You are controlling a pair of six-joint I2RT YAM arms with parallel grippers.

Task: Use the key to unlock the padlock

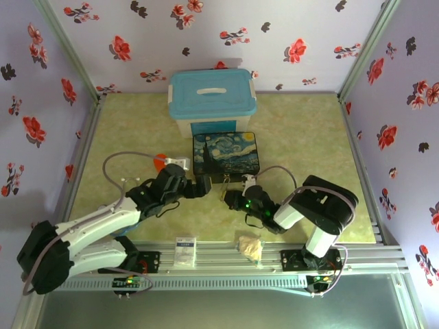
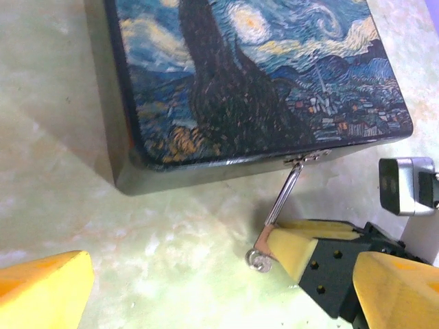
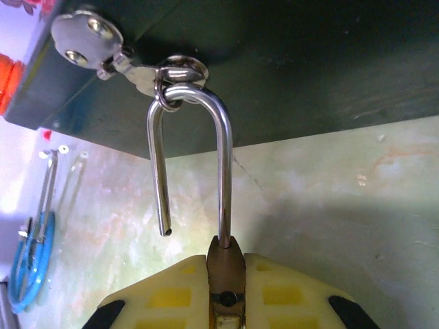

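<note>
Left gripper [image 2: 223, 269]: jaws wide apart, holding nothing, raised over the table by the box's near left corner.
Right gripper [image 3: 225, 262]: jaws closed tight on the padlock's brass body, pale fingers either side of it.
Card [image 1: 184, 252]: white, lying on the near rail between the two arm bases.
Wad [image 1: 250, 247]: beige and lumpy, on the near edge of the table to the right of the card.
Padlock [image 3: 223, 205]: just in front of the box, body in the right gripper; one shackle leg sits in the body, the other hangs free with its end bare.
Silver curl [image 2: 257, 260]: at the padlock's lower end, on the table; too small to tell what it is.
Hasp [image 3: 86, 38]: silver plate on the box's front edge; the shackle's bend passes through its ring.
Box [image 2: 260, 75]: dark, with a painted night-sky lid, at mid-table.
Orange cylinder [image 1: 159, 163]: left of the box, near it.
Tub [image 1: 212, 92]: white with a blue lid, just behind the box.
</note>
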